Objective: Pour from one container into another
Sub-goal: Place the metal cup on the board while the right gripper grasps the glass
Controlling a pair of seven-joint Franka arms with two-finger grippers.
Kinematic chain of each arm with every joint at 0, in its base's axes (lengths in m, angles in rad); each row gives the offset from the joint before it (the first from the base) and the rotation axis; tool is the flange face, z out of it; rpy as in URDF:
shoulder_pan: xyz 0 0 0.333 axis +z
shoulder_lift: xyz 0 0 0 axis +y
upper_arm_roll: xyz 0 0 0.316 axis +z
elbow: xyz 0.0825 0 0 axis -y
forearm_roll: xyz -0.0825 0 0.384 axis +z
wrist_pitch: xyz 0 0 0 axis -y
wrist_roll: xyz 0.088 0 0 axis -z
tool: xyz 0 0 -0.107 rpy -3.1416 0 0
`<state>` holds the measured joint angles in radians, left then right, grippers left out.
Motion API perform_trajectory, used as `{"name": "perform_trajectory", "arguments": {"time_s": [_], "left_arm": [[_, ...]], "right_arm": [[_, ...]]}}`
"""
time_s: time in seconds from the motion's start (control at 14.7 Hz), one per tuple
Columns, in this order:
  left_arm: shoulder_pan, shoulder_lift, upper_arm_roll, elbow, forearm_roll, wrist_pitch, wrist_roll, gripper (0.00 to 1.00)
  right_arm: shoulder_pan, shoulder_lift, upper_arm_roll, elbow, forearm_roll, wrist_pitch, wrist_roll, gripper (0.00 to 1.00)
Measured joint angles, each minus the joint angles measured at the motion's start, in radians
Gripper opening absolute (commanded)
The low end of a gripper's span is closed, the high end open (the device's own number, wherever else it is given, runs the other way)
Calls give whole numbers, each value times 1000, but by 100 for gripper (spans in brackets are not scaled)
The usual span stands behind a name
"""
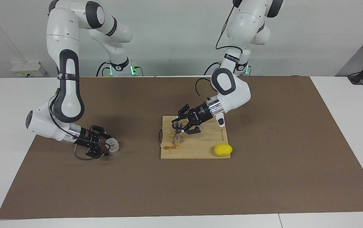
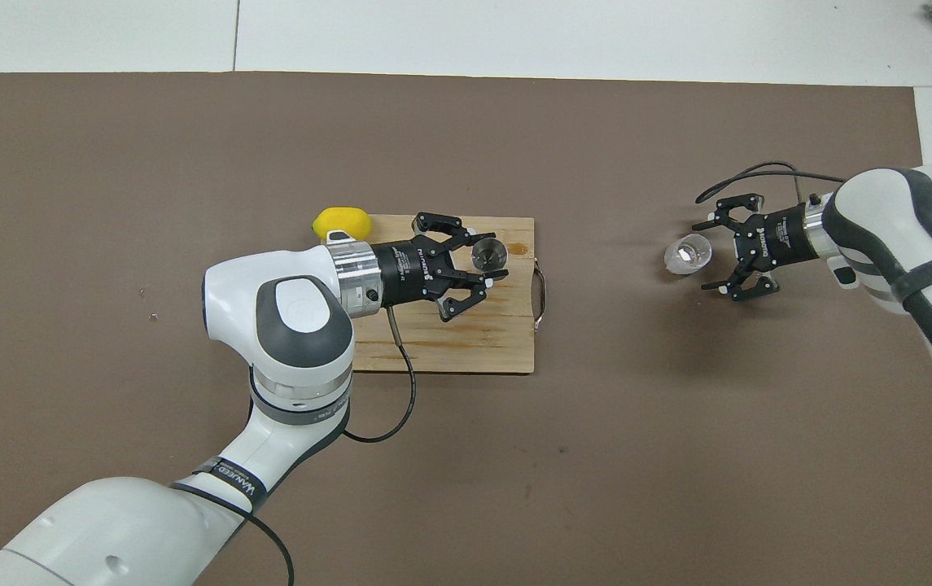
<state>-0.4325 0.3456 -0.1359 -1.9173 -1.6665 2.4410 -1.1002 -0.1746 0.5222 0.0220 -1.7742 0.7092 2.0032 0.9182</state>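
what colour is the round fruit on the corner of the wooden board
Yellow; the small round yellow lemon shows best in the facing view.

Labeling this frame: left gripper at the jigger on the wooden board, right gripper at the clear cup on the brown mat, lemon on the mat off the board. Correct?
One error: the lemon sits on the wooden board, at its corner, as the facing view shows. The rest holds: left gripper at the jigger on the board, right gripper at the clear cup on the brown mat.

You are seeing wooden board [image 1: 197, 148] lying on brown mat [image 1: 263, 177] covering surface [image 1: 10, 101]; lemon [image 1: 222, 150] sitting at board's corner, amber stain [image 1: 169, 147] showing on wood.
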Motion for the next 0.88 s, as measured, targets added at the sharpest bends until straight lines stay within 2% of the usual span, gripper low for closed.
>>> {"name": "perform_trajectory", "arguments": {"time_s": [0.75, 0.82, 0.88], "left_arm": [[0, 30, 7, 0, -43, 0, 6, 0], [0, 30, 7, 0, -43, 0, 7, 20], [0, 30, 7, 0, -43, 0, 7, 62]], "right_arm": [[24, 0, 3, -16, 5, 2, -7, 99], [25, 0, 3, -16, 5, 4, -9, 97], [25, 0, 3, -16, 5, 6, -11, 91]]}}
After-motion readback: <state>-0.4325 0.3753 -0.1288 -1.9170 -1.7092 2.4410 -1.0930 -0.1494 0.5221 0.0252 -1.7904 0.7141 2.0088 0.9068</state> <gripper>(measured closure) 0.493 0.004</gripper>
